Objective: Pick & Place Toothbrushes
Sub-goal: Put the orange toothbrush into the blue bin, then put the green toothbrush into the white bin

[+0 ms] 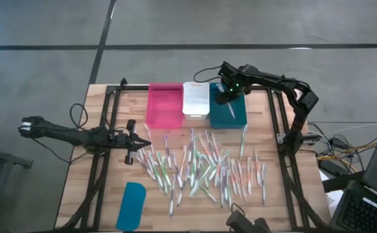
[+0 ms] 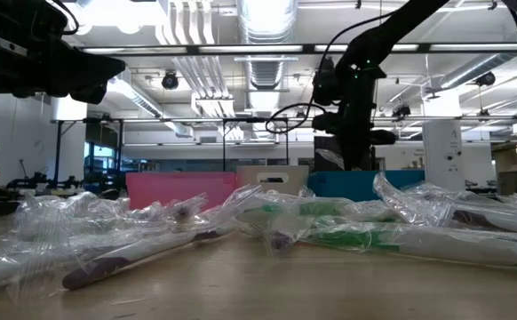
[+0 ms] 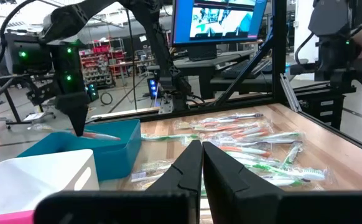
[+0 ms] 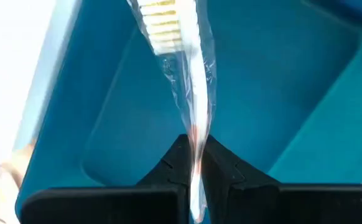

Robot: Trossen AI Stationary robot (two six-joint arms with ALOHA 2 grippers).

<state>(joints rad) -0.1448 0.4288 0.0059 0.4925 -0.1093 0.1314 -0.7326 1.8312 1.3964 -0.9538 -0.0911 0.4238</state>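
High view: right hand (image 1: 228, 98) pinches a wrapped toothbrush (image 4: 182, 74) over the teal bin (image 1: 239, 115) — left hand (image 1: 144, 144), pressed together, beside the toothbrushes (image 1: 208, 169).

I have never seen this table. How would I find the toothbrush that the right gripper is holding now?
Find the three bins along the far edge of the table: pink, white, then the teal bin. The right gripper hangs over the teal one, shut on one wrapped toothbrush. Unlike the loose pile lying flat on the wood, this one is pinched between the fingers, bristle end toward the bin's far side.
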